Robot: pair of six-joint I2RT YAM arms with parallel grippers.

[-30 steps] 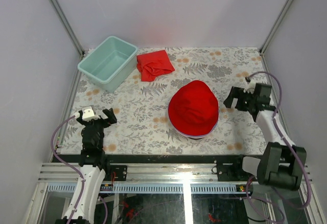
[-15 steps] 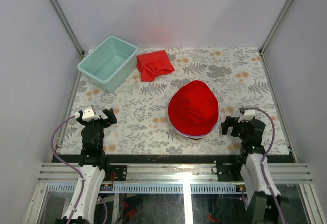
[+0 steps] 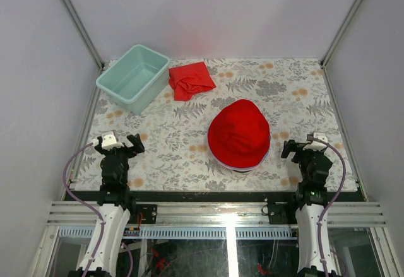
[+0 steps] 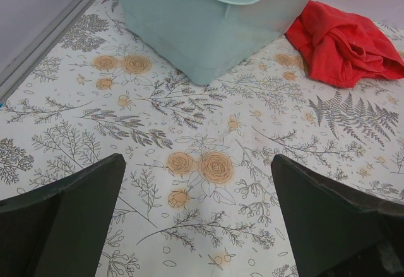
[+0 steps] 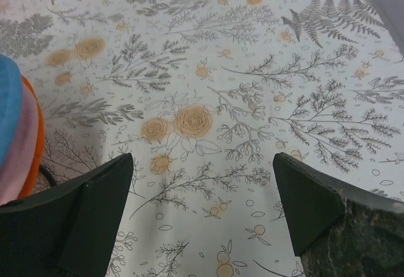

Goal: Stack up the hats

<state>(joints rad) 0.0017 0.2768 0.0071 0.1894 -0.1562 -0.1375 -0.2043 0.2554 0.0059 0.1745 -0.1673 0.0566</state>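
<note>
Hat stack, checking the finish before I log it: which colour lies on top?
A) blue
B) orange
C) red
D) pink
C: in the top view the red hat lies uppermost, with only thin brim edges showing beneath it.

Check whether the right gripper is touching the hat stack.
Apart. The top view shows a plain strip of bare table between the open right gripper and the hat stack.
</note>
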